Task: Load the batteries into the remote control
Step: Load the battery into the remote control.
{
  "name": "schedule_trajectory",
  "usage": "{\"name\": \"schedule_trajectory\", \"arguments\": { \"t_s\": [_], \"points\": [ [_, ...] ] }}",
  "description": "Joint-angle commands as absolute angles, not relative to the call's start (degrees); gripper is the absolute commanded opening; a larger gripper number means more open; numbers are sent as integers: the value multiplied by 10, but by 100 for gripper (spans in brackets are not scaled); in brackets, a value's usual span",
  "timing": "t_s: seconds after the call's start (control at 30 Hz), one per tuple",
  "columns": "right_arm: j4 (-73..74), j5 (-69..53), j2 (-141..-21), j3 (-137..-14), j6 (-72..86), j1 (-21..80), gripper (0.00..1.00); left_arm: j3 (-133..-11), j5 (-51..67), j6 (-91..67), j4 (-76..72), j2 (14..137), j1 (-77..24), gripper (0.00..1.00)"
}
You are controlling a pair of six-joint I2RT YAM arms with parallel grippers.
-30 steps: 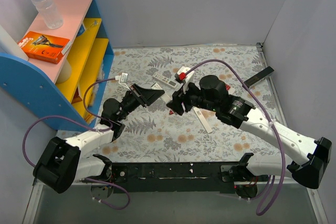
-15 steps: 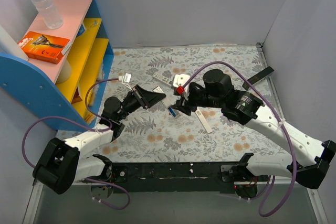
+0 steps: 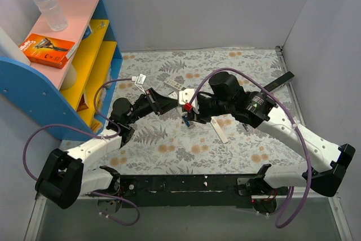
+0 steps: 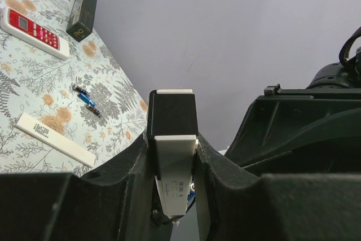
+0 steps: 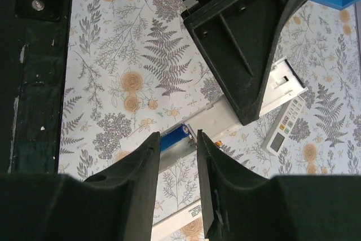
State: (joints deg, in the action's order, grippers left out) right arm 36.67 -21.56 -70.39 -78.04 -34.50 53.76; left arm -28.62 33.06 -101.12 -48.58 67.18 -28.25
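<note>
two grippers are close together above the middle of the floral mat (image 3: 169, 145). the left gripper (image 3: 168, 103) is clamped on the remote control (image 4: 172, 150), which is raised off the mat, its dark end uppermost in the left wrist view. the right gripper (image 5: 176, 137) is partly open over a blue battery (image 5: 171, 140) right at the remote's open white end. a second battery (image 4: 86, 98) lies on the mat near a white strip (image 4: 54, 140) and a red remote (image 4: 31, 26).
</note>
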Motion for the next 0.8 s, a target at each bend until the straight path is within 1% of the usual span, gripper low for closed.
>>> {"name": "schedule_trajectory", "arguments": {
  "t_s": [0.0,0.3,0.77],
  "points": [
    [382,-238,-714,-812,-371,538,38,-317,352,-988,-462,658,-284,0],
    [382,-237,-726,-809,-382,538,29,-323,366,-990,-467,663,-284,0],
    [375,-236,-733,-802,-387,538,28,-329,378,-989,-469,668,-284,0]
  ]
}}
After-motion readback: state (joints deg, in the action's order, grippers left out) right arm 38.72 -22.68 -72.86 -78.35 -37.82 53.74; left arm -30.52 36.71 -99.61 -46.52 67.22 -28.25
